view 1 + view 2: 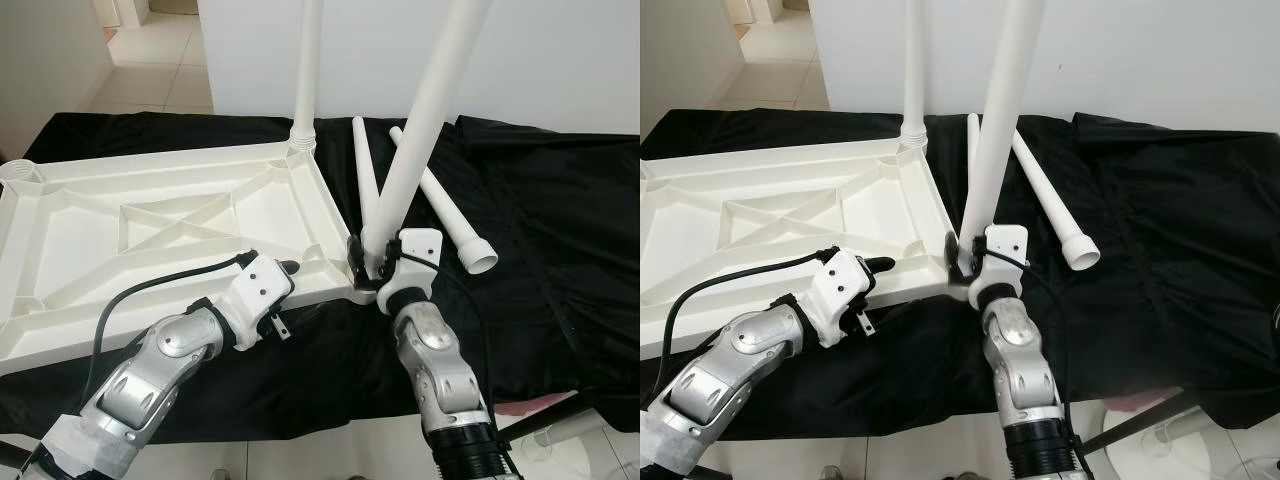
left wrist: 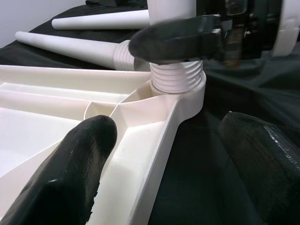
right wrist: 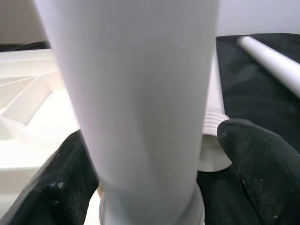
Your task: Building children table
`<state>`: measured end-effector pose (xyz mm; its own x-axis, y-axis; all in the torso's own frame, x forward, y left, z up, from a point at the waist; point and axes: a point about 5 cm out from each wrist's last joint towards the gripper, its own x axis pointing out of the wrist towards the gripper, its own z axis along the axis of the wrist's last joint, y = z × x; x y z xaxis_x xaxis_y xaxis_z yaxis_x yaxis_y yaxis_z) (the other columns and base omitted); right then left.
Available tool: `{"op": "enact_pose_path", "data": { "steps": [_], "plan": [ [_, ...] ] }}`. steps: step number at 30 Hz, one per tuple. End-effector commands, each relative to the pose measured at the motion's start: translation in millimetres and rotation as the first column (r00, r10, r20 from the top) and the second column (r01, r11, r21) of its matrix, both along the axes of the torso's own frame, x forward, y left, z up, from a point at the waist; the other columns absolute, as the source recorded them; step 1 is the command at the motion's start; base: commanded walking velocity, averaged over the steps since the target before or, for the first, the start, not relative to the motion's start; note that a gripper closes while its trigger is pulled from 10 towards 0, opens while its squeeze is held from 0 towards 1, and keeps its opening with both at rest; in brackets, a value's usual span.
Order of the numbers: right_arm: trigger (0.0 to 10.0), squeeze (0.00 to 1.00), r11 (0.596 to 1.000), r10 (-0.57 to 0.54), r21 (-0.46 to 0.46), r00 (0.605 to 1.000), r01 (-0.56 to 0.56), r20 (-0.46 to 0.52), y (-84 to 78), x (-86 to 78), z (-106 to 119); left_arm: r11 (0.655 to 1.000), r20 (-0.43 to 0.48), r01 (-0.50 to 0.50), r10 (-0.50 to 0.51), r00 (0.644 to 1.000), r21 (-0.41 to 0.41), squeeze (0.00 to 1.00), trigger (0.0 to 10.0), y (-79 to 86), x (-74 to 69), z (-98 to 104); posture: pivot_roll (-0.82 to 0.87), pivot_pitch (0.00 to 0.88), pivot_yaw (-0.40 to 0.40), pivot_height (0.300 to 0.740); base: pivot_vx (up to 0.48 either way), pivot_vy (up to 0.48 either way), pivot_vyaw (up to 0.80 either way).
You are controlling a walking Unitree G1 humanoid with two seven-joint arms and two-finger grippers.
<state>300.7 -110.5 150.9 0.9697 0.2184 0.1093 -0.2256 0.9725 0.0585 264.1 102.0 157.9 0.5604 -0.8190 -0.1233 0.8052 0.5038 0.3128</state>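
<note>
White plastic tabletop [image 1: 150, 215] upside down on black cloth [image 1: 540, 200]. Right gripper [image 1: 372, 262] stands open around leg [image 1: 420, 120] at near corner socket [image 2: 180, 89]. Left gripper [image 1: 285, 270] spread wide, straddling tabletop's near edge just beside it. Two spare legs [image 1: 445, 215] lie beyond right gripper.

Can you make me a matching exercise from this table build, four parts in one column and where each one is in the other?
1. far-corner leg
2. near-corner leg
3. two loose legs
4. left gripper

A. lying on the black cloth
B. at the tabletop's near edge, fingers open
C. standing upright in its socket
D. upright, between the right gripper's open fingers

Pairs: 1-C, 2-D, 3-A, 4-B
</note>
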Motion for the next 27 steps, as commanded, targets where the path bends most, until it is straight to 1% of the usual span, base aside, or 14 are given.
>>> {"op": "enact_pose_path", "data": {
  "steps": [1, 2, 3, 4, 5, 6, 9, 14, 17, 20, 21, 23, 24, 27],
  "plan": [
    [10.0, 0.0, 1.0, 0.024, 0.016, 1.0, -0.024, 0.003, -2.8, 1.0, 0, 0.996, -0.027, 0.089, -0.088, 0.996, 0.026, 0.0, 10.0, -1.6, -5.1, -1, -0.02, 0.081, -0.048, 0.74, 0.0, 0.0, 0.0],
    [10.0, 0.0, 0.998, 0.068, 0.008, 0.998, -0.068, 0.011, -6.5, 2.5, 0, 0.996, -0.027, 0.09, -0.089, 0.996, 0.026, 0.0, 10.0, -2.1, -5.2, -1, -0.02, 0.087, -0.045, 0.74, 0.0, 0.0, 0.0],
    [10.0, 0.0, 0.989, 0.141, -0.037, 0.99, -0.14, 0.027, -12.5, 5.0, -1, 0.995, -0.028, 0.092, -0.092, 0.995, 0.026, 0.0, 10.0, -3.0, -5.5, -2, -0.02, 0.089, -0.044, 0.74, 0.0, 0.0, 0.0],
    [10.0, 0.0, 0.989, 0.141, -0.037, 0.99, -0.14, 0.027, -12.5, 5.0, -1, 0.995, -0.028, 0.092, -0.092, 0.995, 0.026, 0.0, 10.0, -3.0, -5.5, -2, -0.02, 0.089, -0.044, 0.74, 0.0, 0.0, 0.0],
    [10.0, 0.0, 0.974, 0.212, -0.093, 0.977, -0.208, 0.03, -18.7, 8.2, -2, 0.996, -0.025, 0.088, -0.087, 0.996, 0.033, 0.0, 10.0, -2.8, -4.9, -2, -0.02, 0.09, -0.042, 0.74, 0.0, 0.0, 0.0],
    [10.0, 0.0, 0.974, 0.212, -0.093, 0.977, -0.208, 0.03, -18.7, 8.2, -2, 0.996, -0.025, 0.088, -0.087, 0.996, 0.033, 0.0, 10.0, -2.8, -4.9, -2, -0.02, 0.09, -0.042, 0.74, 0.0, 0.0, 0.0],
    [10.0, 0.0, 0.937, 0.322, -0.148, 0.946, -0.315, 0.026, -22.5, 12.3, -2, 0.996, -0.024, 0.078, -0.077, 0.997, 0.033, 0.0, 10.0, -0.7, -4.2, -2, -0.01, 0.091, -0.039, 0.74, 0.0, 0.0, 0.0],
    [10.0, 0.0, 0.906, 0.383, -0.204, 0.923, -0.371, 0.022, -23.6, 18.4, -1, 0.997, -0.02, 0.07, -0.069, 0.997, 0.038, 0.0, 10.0, 2.5, -3.2, 0, 0.0, 0.09, -0.037, 0.74, 0.0, 0.0, 0.0],
    [10.0, 0.0, 0.86, 0.463, -0.251, 0.886, -0.444, 0.021, -19.5, 24.5, 2, 0.997, -0.02, 0.059, -0.058, 0.998, 0.042, 0.0, 10.0, 5.6, -1.1, 0, 0.0, 0.09, -0.034, 0.74, 0.0, 0.0, 0.0],
    [10.0, 0.0, 0.838, 0.497, -0.271, 0.867, -0.474, 0.02, -18.9, 29.4, 4, 0.998, -0.023, 0.055, -0.054, 0.998, 0.031, 0.0, 10.0, 5.8, -0.2, 2, 0.0, 0.09, -0.034, 0.74, 0.0, 0.0, 0.0],
    [3.5, 0.0, 0.823, 0.518, -0.279, 0.856, -0.495, 0.01, -19.6, 34.0, 5, 0.998, -0.021, 0.051, -0.051, 0.998, 0.023, 0.0, 10.0, 5.6, 0.8, 4, 0.0, 0.086, -0.036, 0.74, 0.0, 0.0, 0.0],
    [3.5, 0.0, 0.814, 0.526, -0.291, 0.85, -0.503, 0.002, -20.8, 38.1, 6, 0.999, -0.018, 0.049, -0.049, 0.999, 0.022, 0.0, 10.0, 5.7, 1.5, 4, 0.0, 0.086, -0.036, 0.74, 0.0, 0.0, 0.0],
    [0.0, 0.0, 0.798, 0.546, -0.298, 0.838, -0.524, -0.013, -22.4, 41.1, 6, 0.999, -0.016, 0.046, -0.046, 0.999, 0.022, 0.0, 10.0, 5.9, 2.2, 4, 0.0, 0.083, -0.041, 0.74, 0.0, 0.0, 0.0],
    [0.0, 0.0, 0.778, 0.566, -0.3, 0.823, -0.551, -0.046, -28.1, 43.9, 3, 0.999, -0.012, 0.042, -0.042, 0.999, 0.025, 0.0, 10.0, 6.1, 2.8, 4, 0.0, 0.082, -0.042, 0.74, 0.0, 0.0, 0.0]
  ]
}}
